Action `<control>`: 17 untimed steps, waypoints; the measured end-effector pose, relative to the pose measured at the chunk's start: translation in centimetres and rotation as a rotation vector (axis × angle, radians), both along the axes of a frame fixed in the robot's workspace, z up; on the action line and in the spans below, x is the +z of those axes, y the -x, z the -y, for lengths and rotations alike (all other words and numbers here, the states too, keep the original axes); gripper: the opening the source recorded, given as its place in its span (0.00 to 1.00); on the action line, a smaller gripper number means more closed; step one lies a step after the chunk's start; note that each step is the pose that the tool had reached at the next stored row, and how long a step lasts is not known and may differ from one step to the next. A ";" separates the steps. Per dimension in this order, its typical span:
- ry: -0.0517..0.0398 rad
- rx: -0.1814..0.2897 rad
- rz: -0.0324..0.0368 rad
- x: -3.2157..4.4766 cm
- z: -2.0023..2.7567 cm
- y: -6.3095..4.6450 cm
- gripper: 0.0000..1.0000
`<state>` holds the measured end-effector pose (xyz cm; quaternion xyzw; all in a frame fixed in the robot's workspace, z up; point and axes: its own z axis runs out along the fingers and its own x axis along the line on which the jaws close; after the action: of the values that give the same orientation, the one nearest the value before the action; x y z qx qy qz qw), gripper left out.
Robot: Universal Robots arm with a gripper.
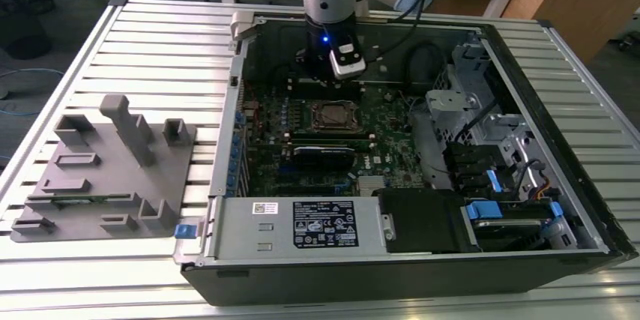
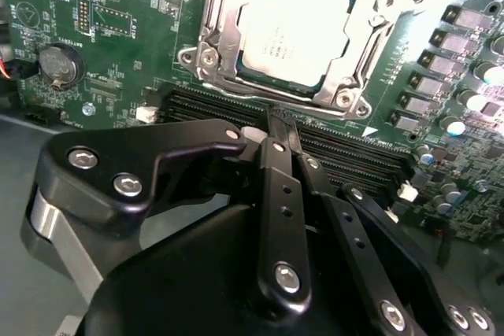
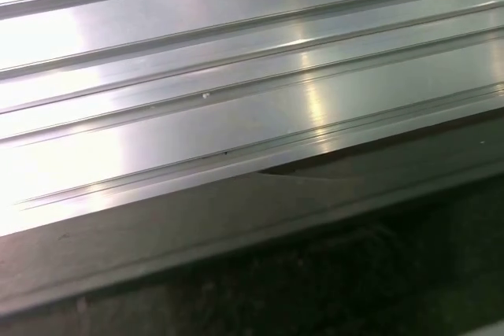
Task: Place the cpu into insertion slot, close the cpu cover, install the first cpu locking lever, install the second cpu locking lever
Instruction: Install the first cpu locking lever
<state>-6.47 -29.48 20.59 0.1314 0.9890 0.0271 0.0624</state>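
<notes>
Ribbed metal tabletop [image 1: 120, 35] carries an open computer case [image 1: 400, 260]. Inside, the cpu [image 2: 295, 29] sits in the insertion slot [image 2: 346, 92], the cpu cover [image 2: 228, 29] framing it. Just beside it the gripper [image 2: 279, 135] hangs, fingers pressed together, empty.

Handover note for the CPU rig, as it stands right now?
Gripper: shut, holding nothing, poised beside the socket inside the open PC case.
CPU: seated in the socket, silver top showing.
Cover: lying down over the CPU, framing its top.
Done: CPU placed; cover appears closed.
Left: both locking levers; whether either is latched can't be told from these views.
</notes>
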 end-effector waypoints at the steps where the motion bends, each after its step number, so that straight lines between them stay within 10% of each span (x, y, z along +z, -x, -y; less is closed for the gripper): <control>1: 0.0066 0.003 -0.0048 0.00 0.00 0.0 0.11; 8: 0.0847 0.021 -0.0380 0.01 0.05 0.0 0.11; 17: 0.0858 0.023 -0.0402 -0.02 0.78 -0.5 0.11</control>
<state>-5.93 -30.26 20.57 0.1180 0.9917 -0.0173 0.0478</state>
